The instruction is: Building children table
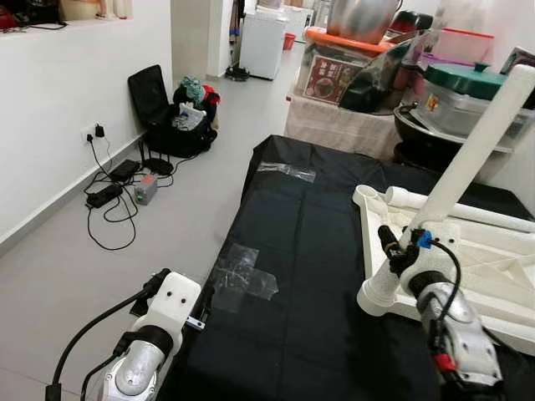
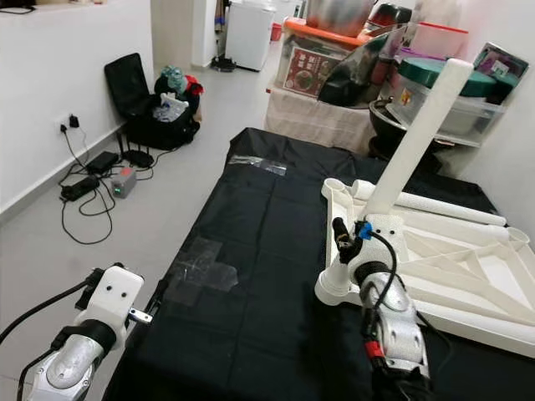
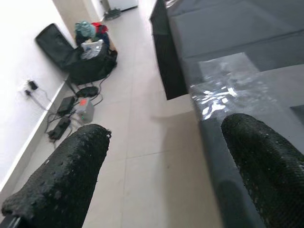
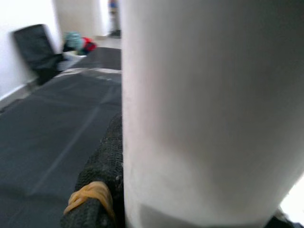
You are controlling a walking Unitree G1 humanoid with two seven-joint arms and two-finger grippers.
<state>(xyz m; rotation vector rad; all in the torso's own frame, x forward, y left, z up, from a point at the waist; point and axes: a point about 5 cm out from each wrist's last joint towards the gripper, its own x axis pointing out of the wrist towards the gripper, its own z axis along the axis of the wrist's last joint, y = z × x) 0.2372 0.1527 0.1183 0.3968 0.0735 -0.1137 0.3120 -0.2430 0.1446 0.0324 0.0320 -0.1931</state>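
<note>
Right gripper (image 2: pixel 355 238), head views: clamped on the white table leg (image 2: pixel 415 138), which stands tilted in a corner socket of the upturned white tabletop (image 2: pixel 468 284) on the black cloth (image 2: pixel 267 251); jamming or levering of the socket is judged likely if the leg is pressed while tilted. Right wrist view: the leg is seen tight against one black finger (image 4: pixel 102 183). Left wrist view: left gripper (image 3: pixel 166 166) fingers are held apart over the cloth's edge, so the tabletop is left unbraced and may slide.

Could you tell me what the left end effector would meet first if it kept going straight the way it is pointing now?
Probably the edge of the black-covered table. The left end effector is open beside that edge, aimed along it over the tiled floor; the right-hand finger lines up with the cloth. Depth is unclear, so it might pass alongside.
</note>
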